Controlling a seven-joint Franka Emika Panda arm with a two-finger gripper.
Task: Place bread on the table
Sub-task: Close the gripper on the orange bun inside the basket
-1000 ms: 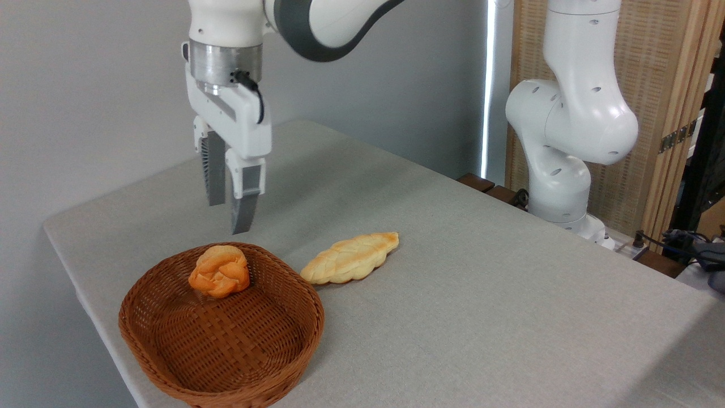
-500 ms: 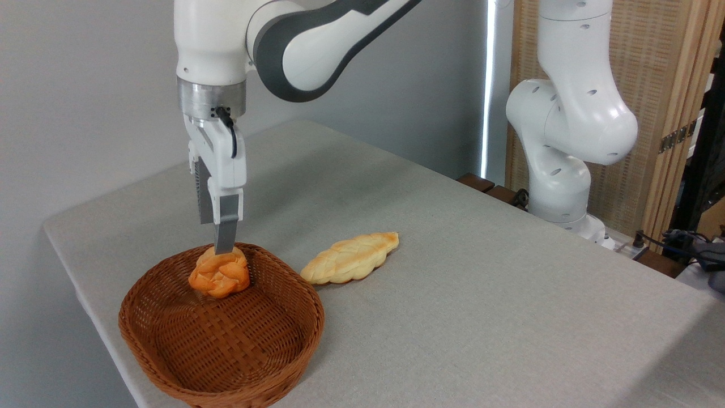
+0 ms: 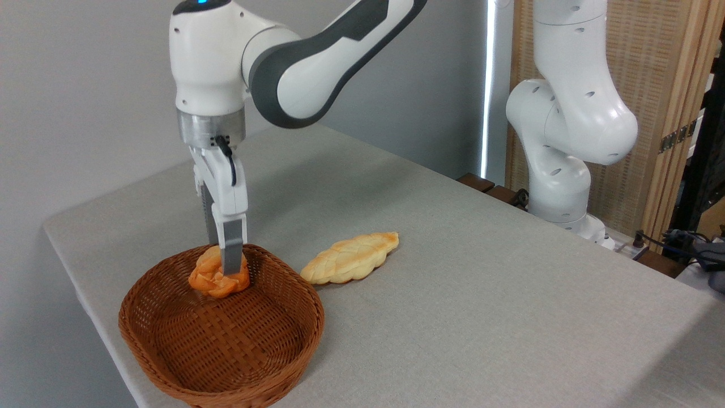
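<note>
The fixed camera shows the bread, a knotted orange-golden bun with twisted folds, lying at the far end of an oval brown wicker basket on the near left of the table, whose light grey surface looks like cloth and has a rounded corner. The gripper points straight down into the bun; its near grey finger covers the bun's middle, the far finger shows to its left with only the tip hidden, so I cannot tell how wide the fingers stand or whether they grip. Just right of the basket lies a pale braided loaf, leaf-shaped. The basket's near rim is just inside the frame
</note>
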